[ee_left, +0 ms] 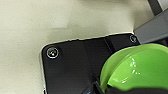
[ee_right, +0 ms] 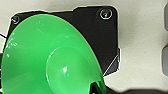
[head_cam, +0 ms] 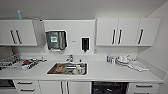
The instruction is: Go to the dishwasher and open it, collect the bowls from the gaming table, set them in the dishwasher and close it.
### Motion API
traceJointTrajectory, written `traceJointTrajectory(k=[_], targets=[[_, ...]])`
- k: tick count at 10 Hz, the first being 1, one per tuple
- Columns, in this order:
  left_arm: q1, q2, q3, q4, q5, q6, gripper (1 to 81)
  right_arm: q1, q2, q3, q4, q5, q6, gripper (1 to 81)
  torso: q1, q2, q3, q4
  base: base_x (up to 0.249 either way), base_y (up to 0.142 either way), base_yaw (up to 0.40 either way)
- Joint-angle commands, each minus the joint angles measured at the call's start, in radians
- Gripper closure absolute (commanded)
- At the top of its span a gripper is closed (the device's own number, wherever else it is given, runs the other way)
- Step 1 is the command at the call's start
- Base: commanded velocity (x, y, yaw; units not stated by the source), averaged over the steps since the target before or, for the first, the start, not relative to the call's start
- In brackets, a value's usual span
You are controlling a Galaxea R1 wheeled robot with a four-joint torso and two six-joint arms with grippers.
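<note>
The dishwasher [head_cam: 109,88] shows in the head view under the counter, right of the sink, as a dark opening with racks inside. In the left wrist view a pale yellow-green bowl [ee_left: 140,67] hangs over a black plate, and my left gripper [ee_left: 99,87] is shut on its rim. A bright green bowl [ee_right: 42,57] looms large in the right wrist view, my right gripper [ee_right: 96,87] shut on its edge. The gaming table is out of view.
A white counter [head_cam: 100,72] runs across with a steel sink [head_cam: 67,68] holding dishes. A dish rack [head_cam: 10,61] stands at the left and stacked crockery [head_cam: 122,60] at the right. White wall cabinets [head_cam: 125,31] hang above; a side wall [head_cam: 160,50] closes the right.
</note>
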Motion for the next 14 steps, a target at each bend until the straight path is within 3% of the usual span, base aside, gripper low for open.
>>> traceJointTrajectory(k=[1,7,14], targets=[[-0.059,-0.011,-0.006,-0.005,0.030,0.000,81.1,0.054,0.019,0.025,-0.003,0.018,0.009,81.1,0.000,0.000,0.000,0.000,0.141,0.000,0.000],[-0.059,-0.011,-0.006,-0.005,0.028,0.000,81.1,0.054,0.017,0.025,-0.003,0.018,0.009,81.1,0.000,0.000,0.000,0.000,0.141,0.000,0.000],[-0.059,-0.016,-0.006,-0.006,0.019,0.000,81.1,0.054,0.017,0.025,-0.003,0.018,0.009,81.1,0.000,0.000,0.000,0.000,0.139,-0.045,0.000]])
